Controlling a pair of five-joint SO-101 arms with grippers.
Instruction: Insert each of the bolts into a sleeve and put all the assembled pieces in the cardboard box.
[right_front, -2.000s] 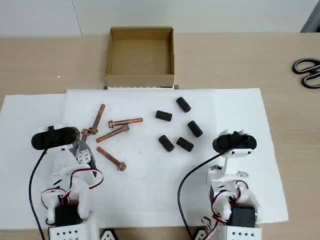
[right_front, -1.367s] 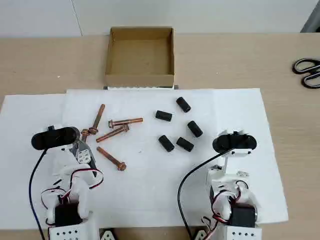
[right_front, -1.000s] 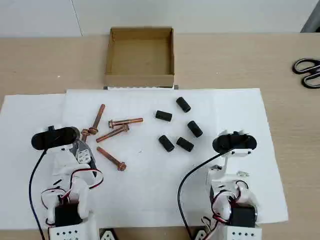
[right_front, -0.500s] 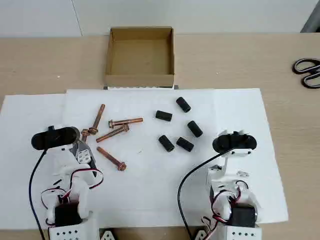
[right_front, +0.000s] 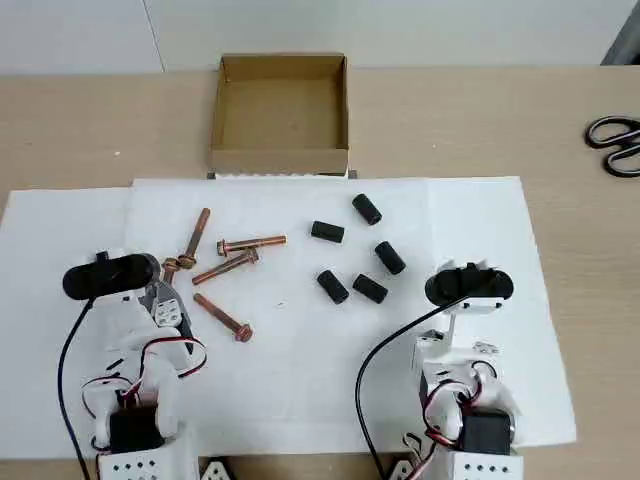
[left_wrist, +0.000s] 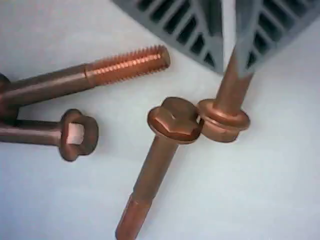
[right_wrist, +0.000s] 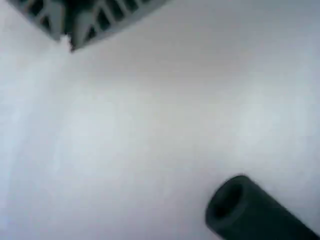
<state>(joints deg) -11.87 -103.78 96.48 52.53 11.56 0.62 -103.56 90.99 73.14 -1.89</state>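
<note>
high view: five bolts (right_front: 251, 242) lie loose near the left arm and five sleeves (right_front: 333, 286) near the right, presumably one part type per arm. cardboard box (right_front: 280, 160) empty. left gripper (left_wrist: 227, 65) jaws slightly apart over a bolt shank. right gripper (right_wrist: 65, 30): jaws, cannot tell.

Copper-coloured bolts (right_front: 251, 243), black sleeves (right_front: 327, 232), a brown cardboard box (right_front: 280, 160), white paper (right_front: 300, 380), a tan table (right_front: 480, 120).

Glossy coppery metal bolts (left_wrist: 172, 125), matt sleeves (right_front: 333, 287)
</note>
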